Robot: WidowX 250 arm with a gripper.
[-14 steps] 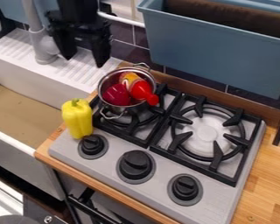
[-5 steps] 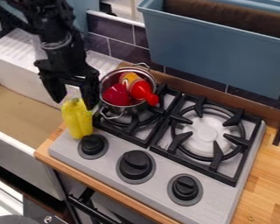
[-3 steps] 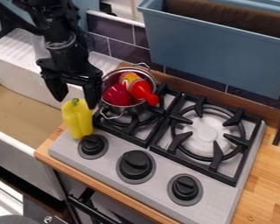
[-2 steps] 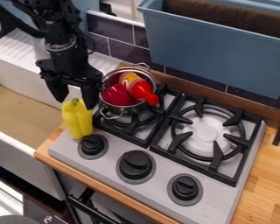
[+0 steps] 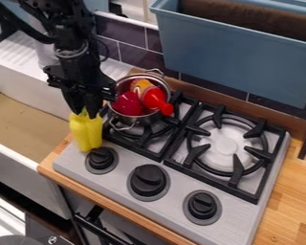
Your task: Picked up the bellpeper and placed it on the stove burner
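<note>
Closed in since the earlier frame, the fingers of the black gripper (image 5: 84, 115) now pinch the yellow bell pepper (image 5: 86, 133) at its stem; it stands beside the leftmost knob (image 5: 101, 159); in the metal pot (image 5: 125, 119), the markings are too small to read.

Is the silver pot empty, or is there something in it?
The pot has things in it: a red object and a red-topped bottle show inside its rim.

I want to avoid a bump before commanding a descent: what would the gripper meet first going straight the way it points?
The yellow bell pepper, its top right at the gripper; they seem to touch, though depth is unclear.
</note>
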